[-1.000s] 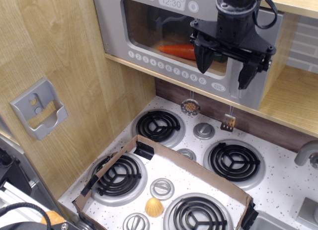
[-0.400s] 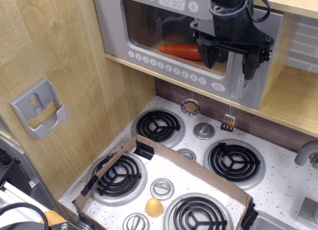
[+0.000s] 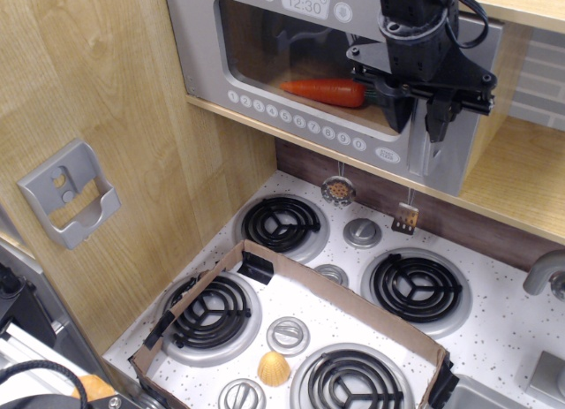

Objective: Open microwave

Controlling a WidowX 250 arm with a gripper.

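The grey toy microwave sits on the wooden shelf at the top, with its clear window door shut. A clock display and a row of round white buttons are on its front. An orange carrot lies inside. My black gripper hangs in front of the door's right side. Its fingers have drawn in on either side of the grey loop handle. The handle's upper part is hidden behind the gripper.
A grey slotted bracket hangs on the left wooden wall. Below is a toy stove with coil burners and knobs. A cardboard frame lies on the stove, with a yellow piece in it. A faucet is at the right.
My gripper has moved right and a little up, from the window to the handle. Its fingers have drawn much closer together. The door has not moved.
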